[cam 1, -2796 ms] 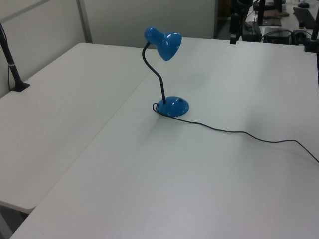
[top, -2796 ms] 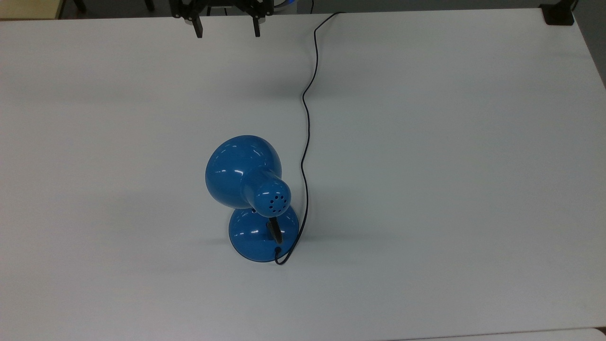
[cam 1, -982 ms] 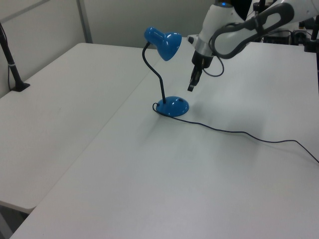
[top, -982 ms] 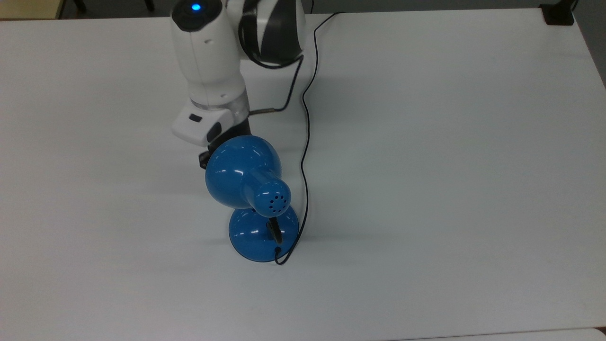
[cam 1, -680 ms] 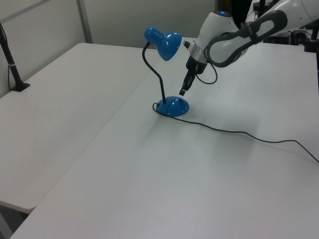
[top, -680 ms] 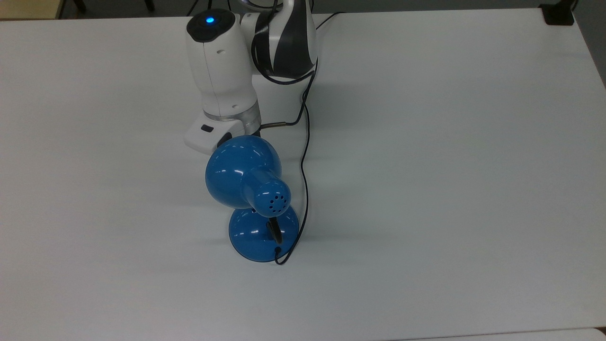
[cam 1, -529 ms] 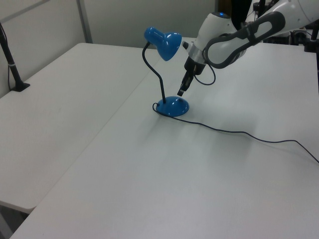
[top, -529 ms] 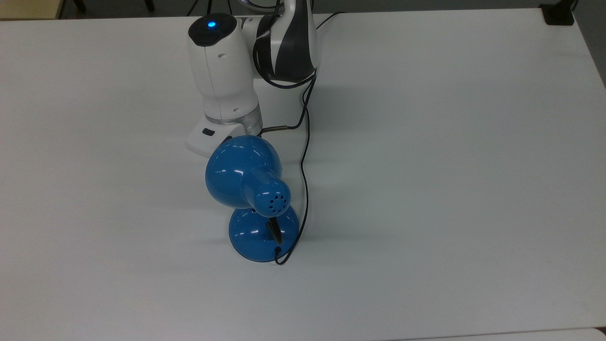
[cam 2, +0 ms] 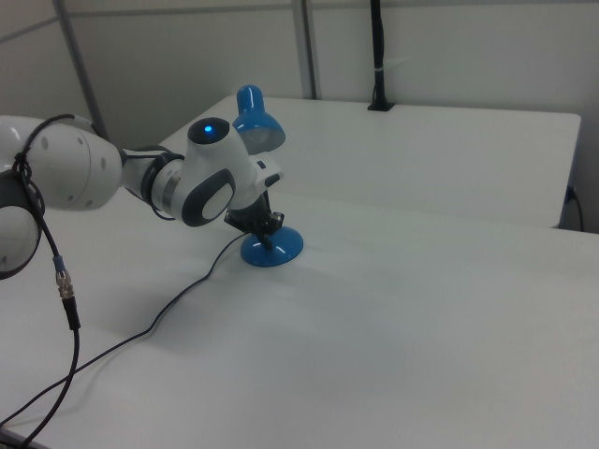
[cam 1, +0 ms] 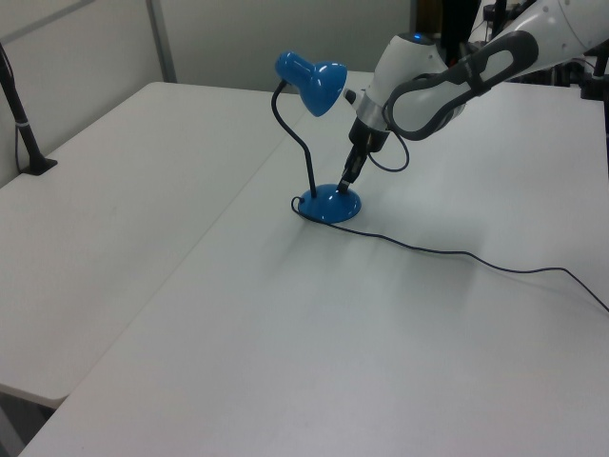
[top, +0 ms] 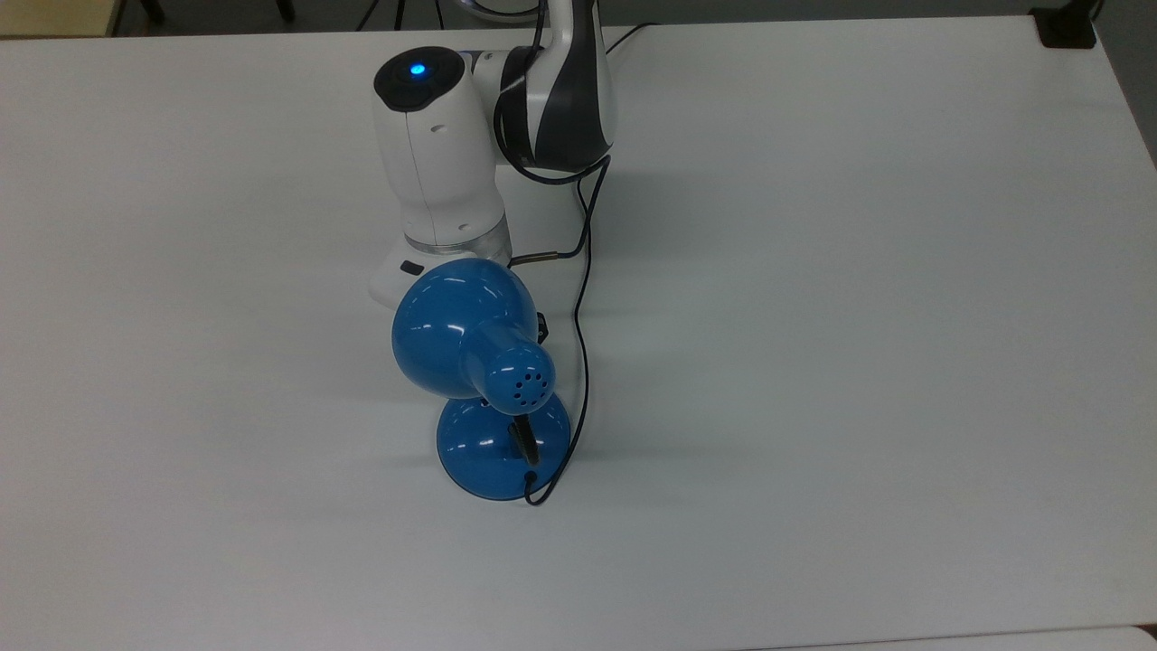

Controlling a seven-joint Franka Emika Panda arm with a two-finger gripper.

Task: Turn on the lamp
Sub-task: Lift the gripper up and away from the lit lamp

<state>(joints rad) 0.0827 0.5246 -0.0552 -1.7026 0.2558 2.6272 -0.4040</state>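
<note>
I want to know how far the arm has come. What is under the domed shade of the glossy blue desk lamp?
In the left view, the gripper points down at the round blue base below the shade. In the top view, the shade covers the fingertips.

A lab or office workroom. Plain white tables (cam 1: 143, 238) stand pushed together, with grey partition panels (cam 2: 187, 56) on metal posts at the far side and black clamp stands (cam 2: 378, 56) fixed to table edges

White table (top: 859, 316); black pole clamped at table edge (cam 1: 19, 124), partition walls behind (cam 2: 449, 47)
</note>
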